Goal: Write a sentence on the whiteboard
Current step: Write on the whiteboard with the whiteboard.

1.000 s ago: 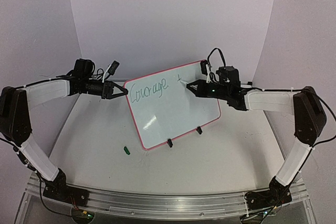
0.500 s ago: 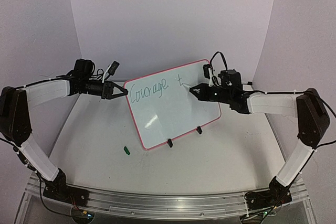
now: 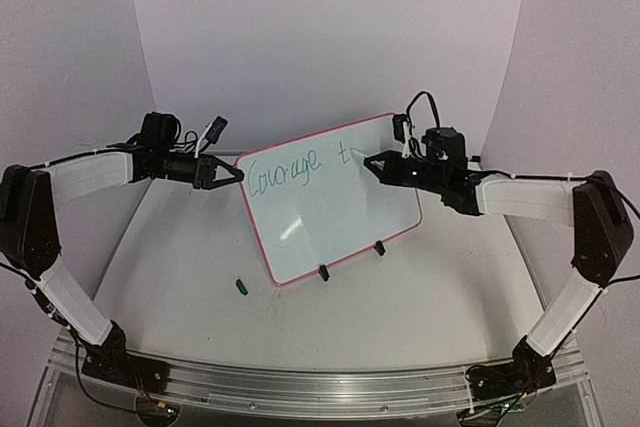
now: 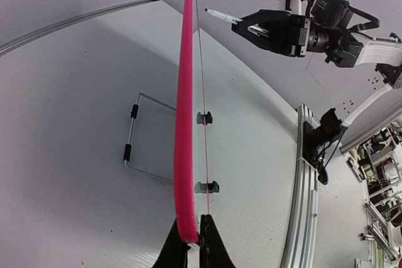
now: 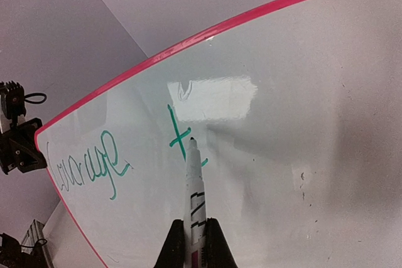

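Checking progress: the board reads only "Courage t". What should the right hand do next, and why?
Probably shift the marker tip slightly right of the t and start the next letter: the whiteboard shows only that fragment, the right hand grips the marker with its tip beside the t, and the left hand clamps the board's edge.

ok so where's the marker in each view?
Top external: marker right of centre, tip by the green "t" on the whiteboard.
Left wrist: marker near the top, right of the edge-on board.
Right wrist: marker bottom centre, pointing up at the "t".
Shared landmark: the board's pink frame, seen in all three views.
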Available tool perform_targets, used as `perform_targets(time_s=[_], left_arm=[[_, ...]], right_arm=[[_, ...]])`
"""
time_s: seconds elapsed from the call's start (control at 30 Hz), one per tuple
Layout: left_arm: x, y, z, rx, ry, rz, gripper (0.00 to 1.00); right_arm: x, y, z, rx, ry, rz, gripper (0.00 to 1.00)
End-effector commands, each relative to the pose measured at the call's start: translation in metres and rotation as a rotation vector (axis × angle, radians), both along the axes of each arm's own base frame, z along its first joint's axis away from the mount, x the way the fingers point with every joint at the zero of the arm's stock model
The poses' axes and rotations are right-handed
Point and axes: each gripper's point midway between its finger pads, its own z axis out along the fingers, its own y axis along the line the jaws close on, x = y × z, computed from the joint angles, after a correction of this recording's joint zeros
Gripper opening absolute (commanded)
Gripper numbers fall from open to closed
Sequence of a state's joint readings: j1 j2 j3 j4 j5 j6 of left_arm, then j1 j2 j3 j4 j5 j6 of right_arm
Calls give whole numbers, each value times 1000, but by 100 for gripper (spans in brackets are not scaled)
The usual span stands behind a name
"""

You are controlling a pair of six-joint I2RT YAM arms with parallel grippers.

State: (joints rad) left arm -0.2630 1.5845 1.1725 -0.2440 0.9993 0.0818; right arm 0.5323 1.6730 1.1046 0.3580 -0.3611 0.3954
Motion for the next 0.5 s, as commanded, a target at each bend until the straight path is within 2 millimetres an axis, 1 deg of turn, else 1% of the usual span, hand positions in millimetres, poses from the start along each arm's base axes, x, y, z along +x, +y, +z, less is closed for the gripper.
perform_targets(time_s=[0.0,0.47], left_arm=[[-5,-7,0,47,-80,-28,0],[-5,-7,-1,49,-77,-30,0]], right_arm=[[7,2,20,38,-44,-6,0],[21,4,16,42,-36,-9,0]])
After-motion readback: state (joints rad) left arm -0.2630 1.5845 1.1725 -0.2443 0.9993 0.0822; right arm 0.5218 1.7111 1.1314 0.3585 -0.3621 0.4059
